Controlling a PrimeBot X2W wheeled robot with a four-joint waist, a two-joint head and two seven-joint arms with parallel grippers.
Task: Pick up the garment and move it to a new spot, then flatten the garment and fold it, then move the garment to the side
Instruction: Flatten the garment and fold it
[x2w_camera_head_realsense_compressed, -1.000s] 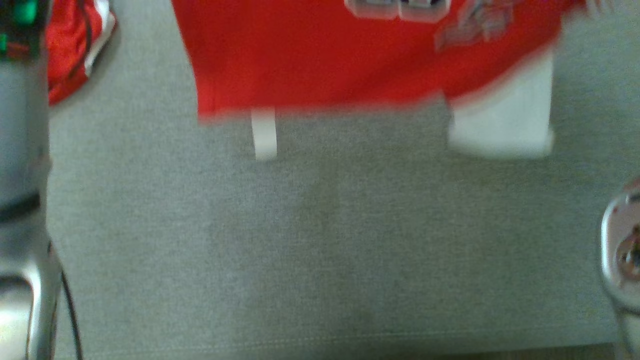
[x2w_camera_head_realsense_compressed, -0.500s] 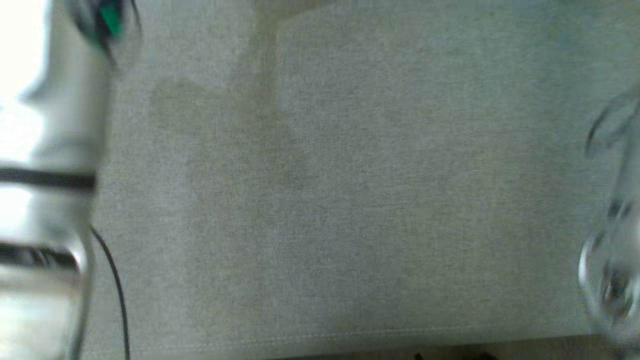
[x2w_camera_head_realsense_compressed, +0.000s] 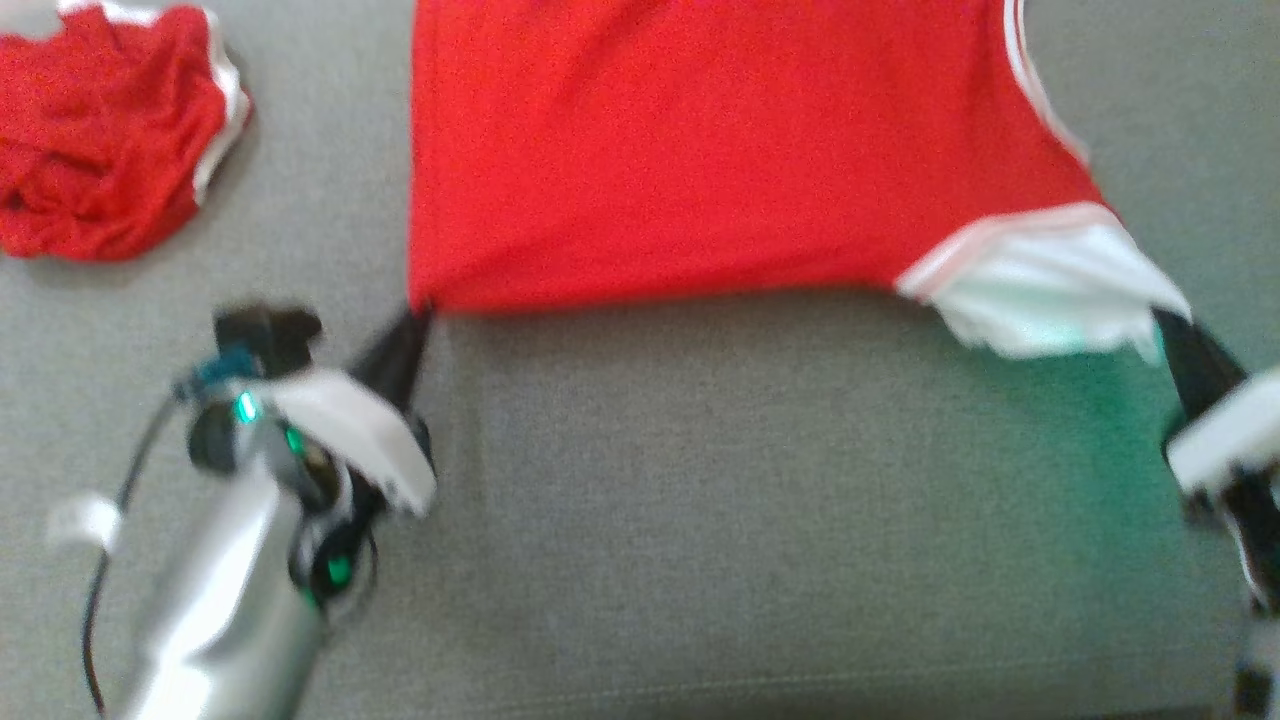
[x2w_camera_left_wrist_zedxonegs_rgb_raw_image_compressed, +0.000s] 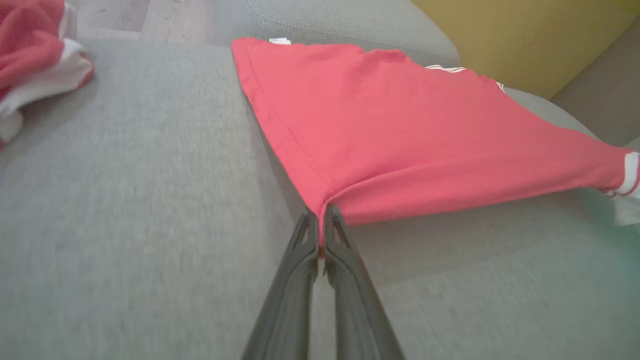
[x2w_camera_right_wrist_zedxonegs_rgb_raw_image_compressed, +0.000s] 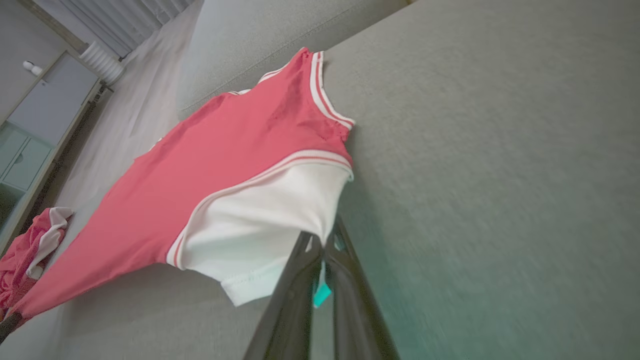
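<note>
The garment (x2w_camera_head_realsense_compressed: 700, 160) is a red jersey with white sleeves and white trim, stretched over the grey cushion (x2w_camera_head_realsense_compressed: 700, 520). My left gripper (x2w_camera_head_realsense_compressed: 418, 318) is shut on the garment's near left corner; the left wrist view shows the red hem (x2w_camera_left_wrist_zedxonegs_rgb_raw_image_compressed: 320, 220) pinched between the dark fingers (x2w_camera_left_wrist_zedxonegs_rgb_raw_image_compressed: 300, 265). My right gripper (x2w_camera_head_realsense_compressed: 1165, 325) is shut on the edge of the white sleeve (x2w_camera_head_realsense_compressed: 1040, 290). In the right wrist view the sleeve (x2w_camera_right_wrist_zedxonegs_rgb_raw_image_compressed: 260, 225) hangs from the fingertips (x2w_camera_right_wrist_zedxonegs_rgb_raw_image_compressed: 322, 245), lifted slightly off the cushion.
A second red and white garment (x2w_camera_head_realsense_compressed: 100, 140) lies crumpled at the far left of the cushion, also seen as a bunched heap (x2w_camera_right_wrist_zedxonegs_rgb_raw_image_compressed: 30, 245) in the right wrist view. A yellow wall (x2w_camera_left_wrist_zedxonegs_rgb_raw_image_compressed: 520, 35) stands behind the sofa. Bare cushion extends toward the front edge.
The head camera has stayed put; the arms and the garment have moved. Both grippers now show at the garment's near corners, shut on it, with the garment stretched between them.
</note>
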